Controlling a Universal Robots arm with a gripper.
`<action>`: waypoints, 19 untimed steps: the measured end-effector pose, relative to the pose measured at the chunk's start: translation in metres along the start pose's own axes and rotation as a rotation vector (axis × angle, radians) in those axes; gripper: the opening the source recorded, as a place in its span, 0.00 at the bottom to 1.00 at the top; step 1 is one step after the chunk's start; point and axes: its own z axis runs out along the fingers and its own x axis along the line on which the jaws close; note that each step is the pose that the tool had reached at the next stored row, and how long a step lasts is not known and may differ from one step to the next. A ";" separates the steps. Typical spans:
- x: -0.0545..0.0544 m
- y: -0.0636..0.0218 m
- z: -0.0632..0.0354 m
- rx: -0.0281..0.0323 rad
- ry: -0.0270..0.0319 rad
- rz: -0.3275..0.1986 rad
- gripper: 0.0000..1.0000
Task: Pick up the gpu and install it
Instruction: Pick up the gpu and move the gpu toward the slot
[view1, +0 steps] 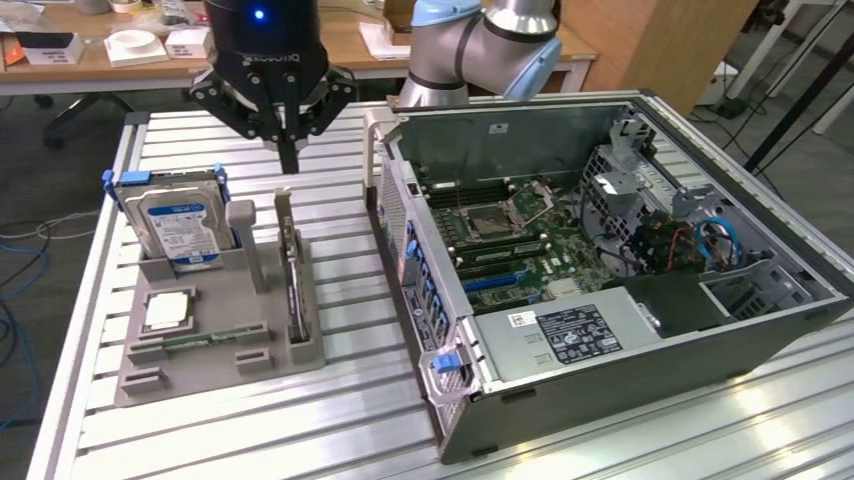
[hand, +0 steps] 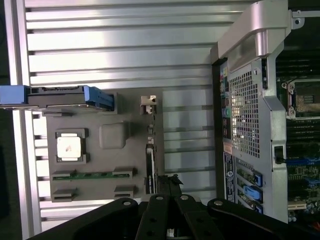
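A slatted aluminium counter (view1: 347, 430) carries a grey holder (view1: 187, 372) beside an open computer case (view1: 694, 350). The hand (view1: 287, 152) hangs above the holder's far end, fingers pressed together and empty. Below it, the gpu (view1: 291, 275) stands on edge in the holder's slot on the exterior view's right. A hard drive (view1: 180, 225) and a processor chip (view1: 167, 311) sit in the same holder.

Matt grey plastic holder (view1: 200, 372) on ribbed, shiny aluminium table (view1: 334, 432); gpu (view1: 292, 275) bracket probably bare metal

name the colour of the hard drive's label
Blue and white, on the silver hard drive; best in exterior view.
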 end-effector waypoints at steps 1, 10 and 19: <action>-0.001 -0.0001 0.0001 -0.0001 -0.0001 0.000 0.11; -0.007 -0.0007 0.0005 -0.0001 0.0000 0.000 0.11; -0.009 -0.0112 0.0004 0.0002 -0.0001 0.001 0.11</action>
